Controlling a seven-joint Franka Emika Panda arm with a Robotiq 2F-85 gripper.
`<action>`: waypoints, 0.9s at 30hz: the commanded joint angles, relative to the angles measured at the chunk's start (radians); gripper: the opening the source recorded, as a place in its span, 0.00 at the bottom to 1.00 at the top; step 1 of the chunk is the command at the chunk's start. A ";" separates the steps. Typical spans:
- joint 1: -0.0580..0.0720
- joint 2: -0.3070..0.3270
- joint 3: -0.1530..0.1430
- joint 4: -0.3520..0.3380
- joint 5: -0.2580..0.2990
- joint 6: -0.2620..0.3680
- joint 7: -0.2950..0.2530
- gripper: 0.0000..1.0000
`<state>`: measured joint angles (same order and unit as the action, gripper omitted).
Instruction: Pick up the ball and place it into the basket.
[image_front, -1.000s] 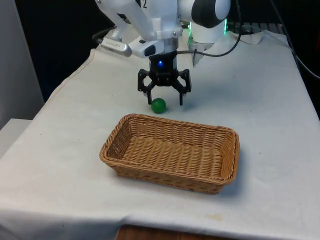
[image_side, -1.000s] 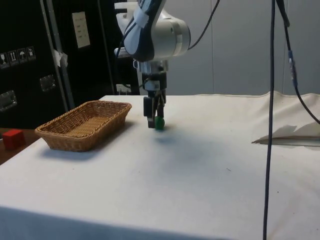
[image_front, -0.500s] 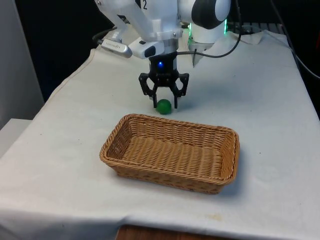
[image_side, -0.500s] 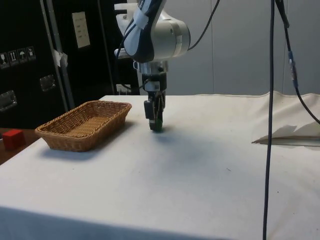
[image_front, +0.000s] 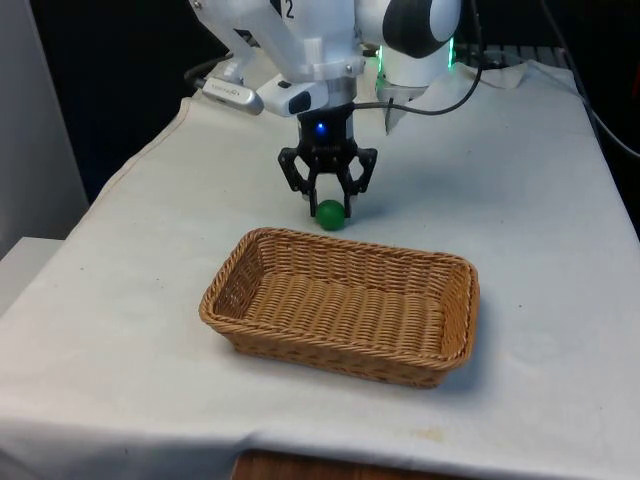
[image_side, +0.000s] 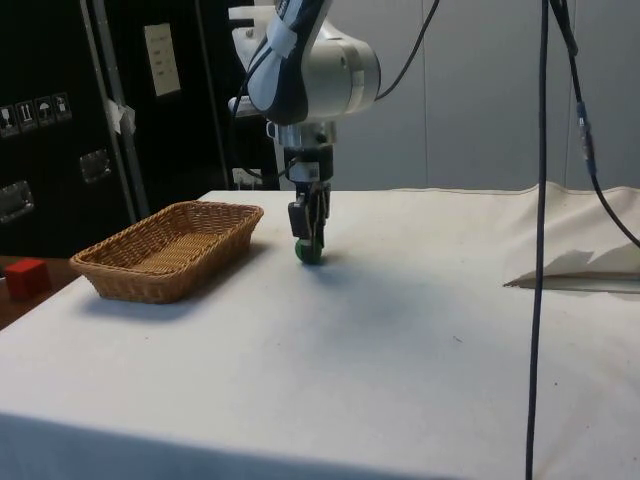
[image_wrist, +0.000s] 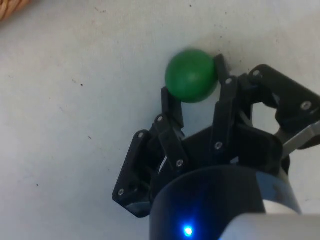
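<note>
Ball (image_front: 331, 214), small, green and smooth, looks light but prone to roll; the gripper (image_front: 329, 207) has its jaws clamped across its middle, on the tabletop (image_front: 520, 200) beside the basket (image_front: 455, 330).

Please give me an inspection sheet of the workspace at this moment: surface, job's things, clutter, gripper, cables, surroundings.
Surface: white cloth, wrinkled, a few small specks.
Job's things: green ball on the cloth behind the basket; wicker basket holds nothing.
Clutter: nothing seen on the cloth.
Gripper: gripper low at the cloth, jaws closed on the ball's sides.
Cables: black cable hanging in the side view.
Surroundings: dark cabinets; red block beside the table.
</note>
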<state>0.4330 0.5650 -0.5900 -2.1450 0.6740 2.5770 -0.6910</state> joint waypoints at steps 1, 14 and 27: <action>0.003 -0.008 -0.007 -0.001 -0.006 -0.006 0.004 0.01; 0.021 -0.105 -0.046 -0.020 -0.071 -0.047 0.033 0.01; 0.021 -0.203 -0.064 -0.019 -0.152 -0.097 0.082 0.01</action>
<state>0.4450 0.3620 -0.6420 -2.1640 0.5400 2.4880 -0.6240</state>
